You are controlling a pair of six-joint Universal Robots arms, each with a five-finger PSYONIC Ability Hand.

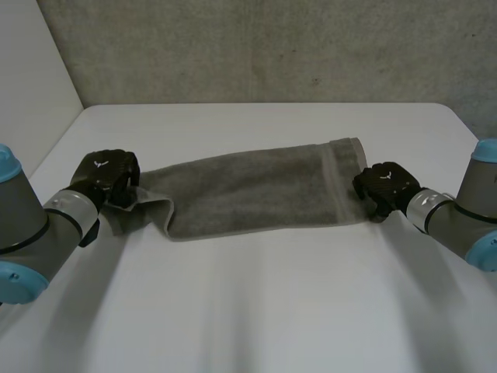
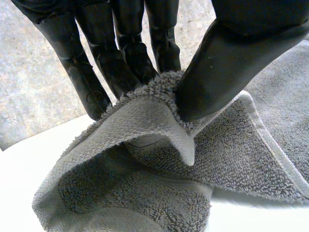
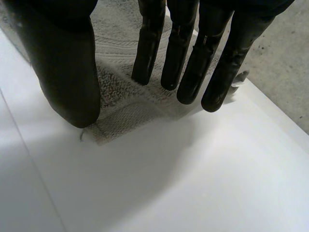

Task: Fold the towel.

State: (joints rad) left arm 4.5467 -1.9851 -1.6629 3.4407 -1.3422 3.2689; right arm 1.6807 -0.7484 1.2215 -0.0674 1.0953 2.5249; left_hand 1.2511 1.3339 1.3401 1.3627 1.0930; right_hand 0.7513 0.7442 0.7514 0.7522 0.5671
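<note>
A grey towel (image 1: 256, 190) lies stretched as a long band across the white table (image 1: 256, 311). My left hand (image 1: 105, 177) is at the band's left end. In the left wrist view the thumb (image 2: 217, 72) and fingers (image 2: 96, 67) pinch a raised edge of the towel (image 2: 145, 145), and the cloth bunches below them. My right hand (image 1: 384, 186) is at the band's right end, by its hemmed edge. In the right wrist view its fingers (image 3: 188, 58) are straight and stand apart from the thumb (image 3: 67, 72), over a corner of the towel (image 3: 120, 96) that lies flat on the table.
A grey wall runs behind the table's far edge (image 1: 264, 105). Bare white tabletop spreads in front of the towel, towards me.
</note>
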